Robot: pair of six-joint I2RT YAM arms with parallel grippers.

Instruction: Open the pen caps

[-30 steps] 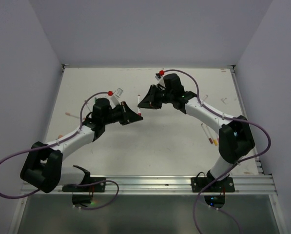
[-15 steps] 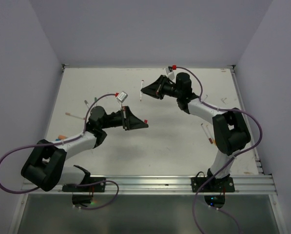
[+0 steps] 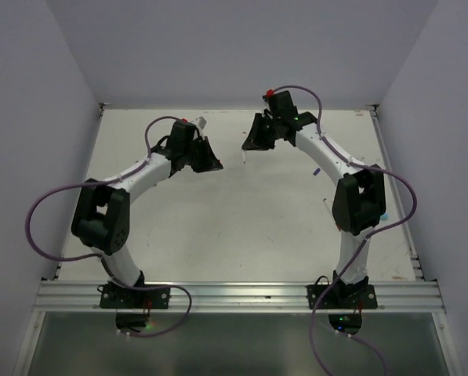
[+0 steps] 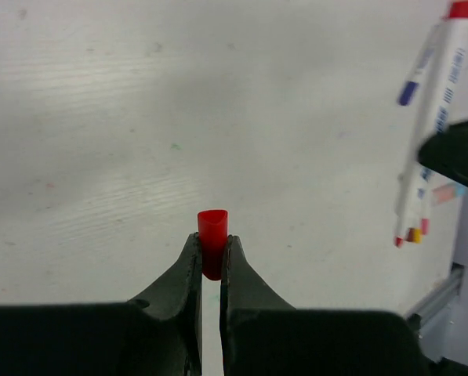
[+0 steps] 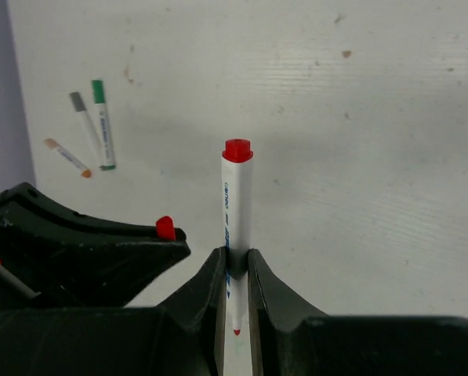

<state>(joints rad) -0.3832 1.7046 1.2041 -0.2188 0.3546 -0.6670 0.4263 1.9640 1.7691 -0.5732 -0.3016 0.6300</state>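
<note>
Pinching a red cap (image 4: 212, 233) at lower centre of the left wrist view, our left gripper (image 4: 211, 265) clamps it; our right gripper (image 5: 234, 270) clamps the white pen (image 5: 236, 204), mid-frame.

Lit brightly and evenly from overhead, with soft diffuse light and no glare on the white table (image 3: 241, 227). Only faint, blurred shadows beneath the arms (image 3: 139, 174) in the top view; cool lavender tint across the walls (image 3: 30, 117). Sharp at close range on the red cap (image 4: 212, 231) and the pen (image 5: 237, 204). Underexposed to near-black on the fingers (image 4: 188, 274), surface detail lost. Fine detail in the top view too small to resolve.
</note>
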